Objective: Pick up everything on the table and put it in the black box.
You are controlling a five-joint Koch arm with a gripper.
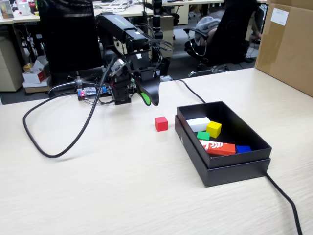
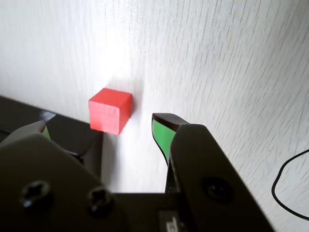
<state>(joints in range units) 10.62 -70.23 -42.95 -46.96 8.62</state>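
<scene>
On the pale wood-grain desk (image 1: pixel 122 186) the red cube (image 1: pixel 161 124) sits alone, just to the left of the black box (image 1: pixel 234 169) in the fixed view and not touching it. Inside the box lie the yellow cube (image 1: pixel 213 129) and the green cube (image 1: pixel 203 135), close together near the box's left wall, with a white block (image 1: pixel 198 124) beside them, an orange-red block with a white mark (image 1: pixel 218 147) toward the near wall, and a small blue block (image 1: pixel 243 149) at that block's right end. The arm's gripper (image 1: pixel 149 98) hangs above the desk behind and to the left of the red cube, clear of it. From the wrist view the jaws stand apart, released and holding nothing, their green inner pads (image 2: pixel 161 137) showing; the red cube (image 2: pixel 110 110) lies beyond them on the desk, roughly between the jaws, with a corner of the black box (image 2: pixel 67 135) just to its left. A black cable (image 1: pixel 58 142) loops across the desk on the left of the fixed view, and a brown carton (image 1: pixel 286 44) stands at the far right.
</scene>
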